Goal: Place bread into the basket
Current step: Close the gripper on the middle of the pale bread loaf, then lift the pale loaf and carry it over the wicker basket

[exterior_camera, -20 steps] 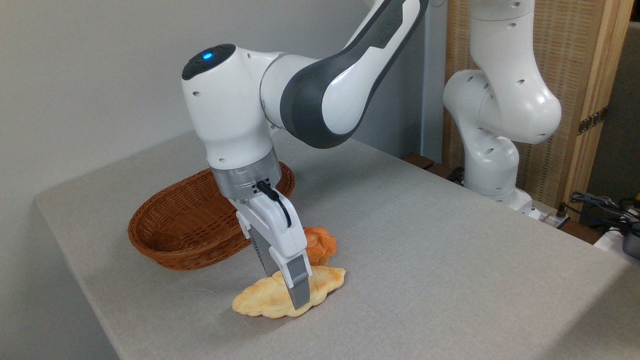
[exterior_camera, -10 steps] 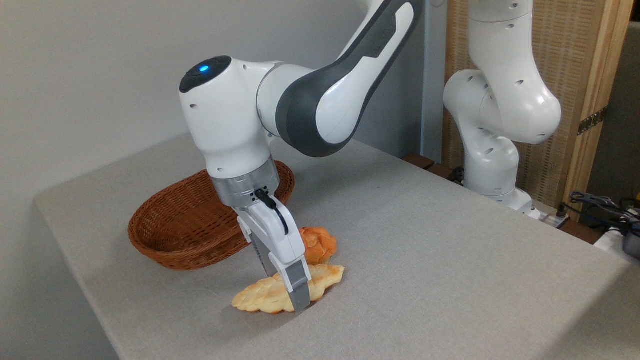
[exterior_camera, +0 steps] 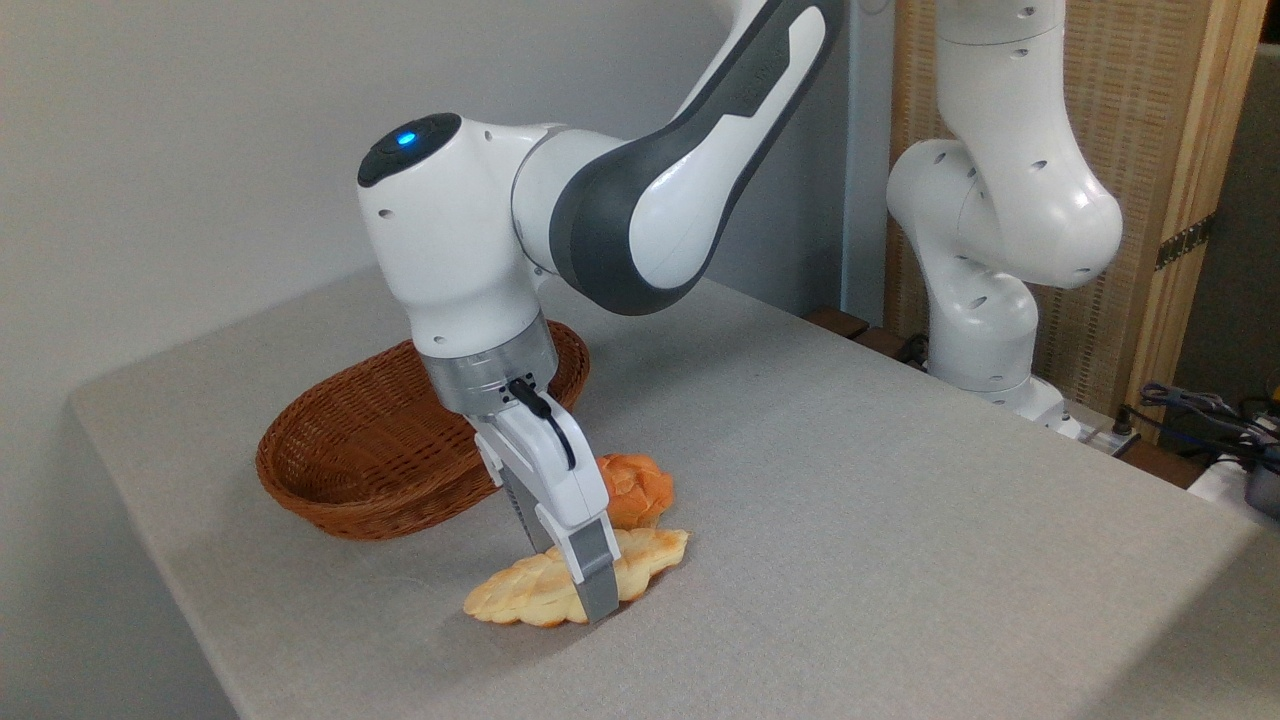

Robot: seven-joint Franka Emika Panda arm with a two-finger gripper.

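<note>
The bread (exterior_camera: pixel 515 596), a pale golden braided loaf, lies on the grey table (exterior_camera: pixel 850 520) near the front edge. My gripper (exterior_camera: pixel 570 582) reaches down over its middle, one finger on the near side and one on the far side, open around the loaf. The near grey fingertip (exterior_camera: pixel 598 590) touches the table beside it. The loaf is not squeezed. The reddish-brown wicker basket (exterior_camera: pixel 300 492) stands just behind and to the left, with nothing visible inside.
A small round orange bun (exterior_camera: pixel 638 486) sits right behind the loaf, close to the gripper. The arm's white base (exterior_camera: pixel 985 330) stands at the table's far right edge, and cables (exterior_camera: pixel 1200 410) lie beyond it. A wall runs along the left.
The wrist has come down a little and the fingers are still open around the loaf. Little has moved in the last half second.
</note>
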